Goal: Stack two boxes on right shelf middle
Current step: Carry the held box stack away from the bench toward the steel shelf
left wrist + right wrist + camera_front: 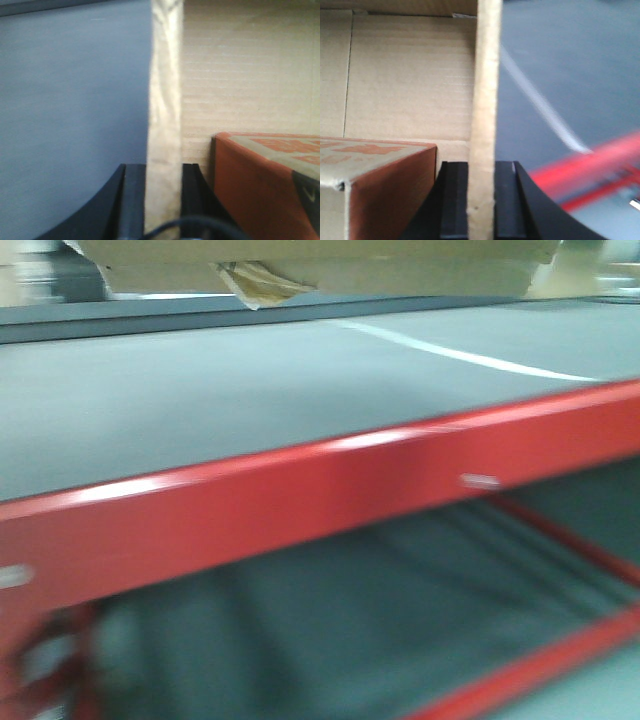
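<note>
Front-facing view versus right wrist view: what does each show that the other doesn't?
Only the front-facing view shows the shaded floor under the shelf and a yellowish tape scrap. Only the right wrist view shows the right pincer clamped on a cardboard wall, beside an orange-red carton. Both show the brown cardboard box, grey shelf surface, white stripe and red front rail.

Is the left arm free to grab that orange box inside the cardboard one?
Probably not yet. The left gripper is clamped on the wall of the cardboard box, so its jaws are occupied; the orange box sits just beyond that wall, inside.
</note>
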